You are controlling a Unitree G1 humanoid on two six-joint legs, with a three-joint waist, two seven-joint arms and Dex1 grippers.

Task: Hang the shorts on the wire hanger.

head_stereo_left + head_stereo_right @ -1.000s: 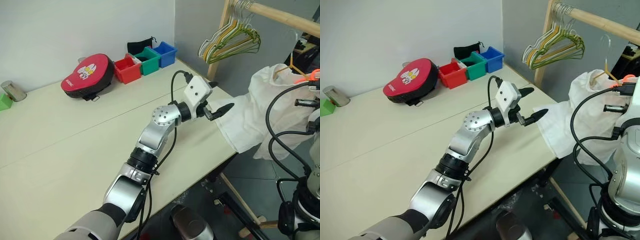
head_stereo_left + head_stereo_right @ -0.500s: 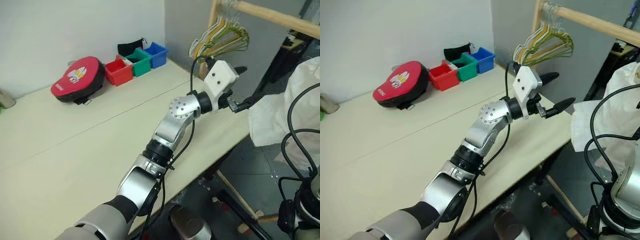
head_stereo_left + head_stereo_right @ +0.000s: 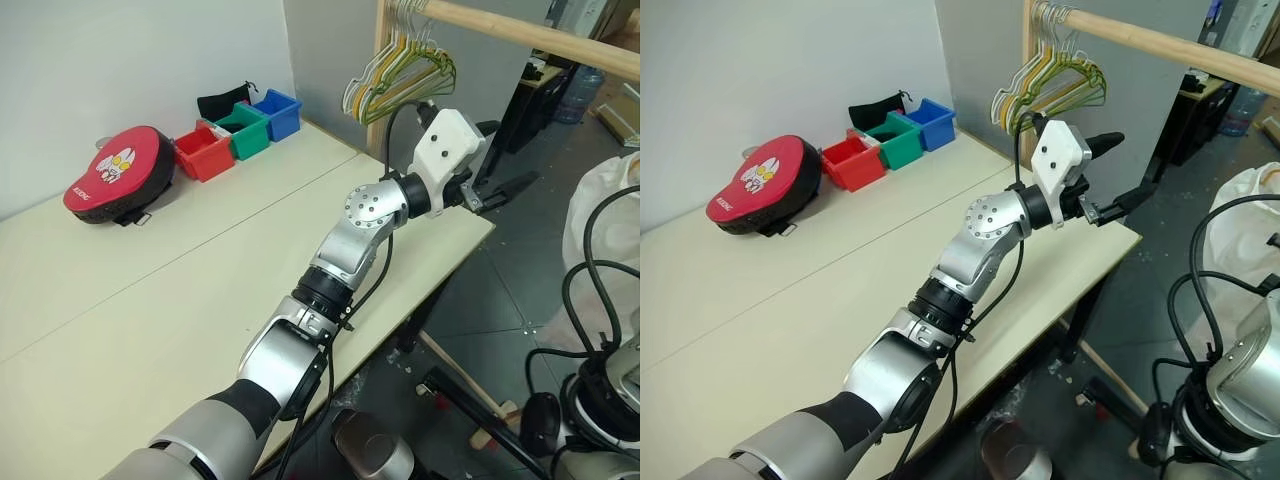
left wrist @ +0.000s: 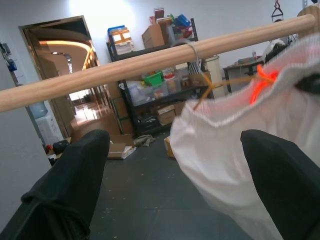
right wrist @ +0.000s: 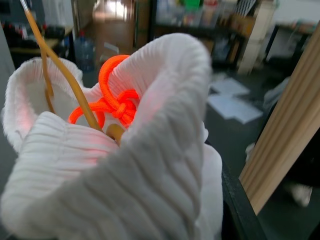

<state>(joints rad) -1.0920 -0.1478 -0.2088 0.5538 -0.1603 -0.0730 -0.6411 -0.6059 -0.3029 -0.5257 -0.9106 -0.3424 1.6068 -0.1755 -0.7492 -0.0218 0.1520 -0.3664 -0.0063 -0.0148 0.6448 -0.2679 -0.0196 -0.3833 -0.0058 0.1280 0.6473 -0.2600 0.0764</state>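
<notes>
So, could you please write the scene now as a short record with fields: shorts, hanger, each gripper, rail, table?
shorts: white shorts off the table, waistband bunched with an orange cord
wire hanger: thin yellow-gold wire hanger threaded into the waistband
left gripper: left gripper raised past the table's far corner, jaws open, holding nothing
right gripper: shut, at the bunched waistband
rail: wooden rail carrying bunched hangers
table: pale table with a red pouch and red, green and blue bins
</notes>
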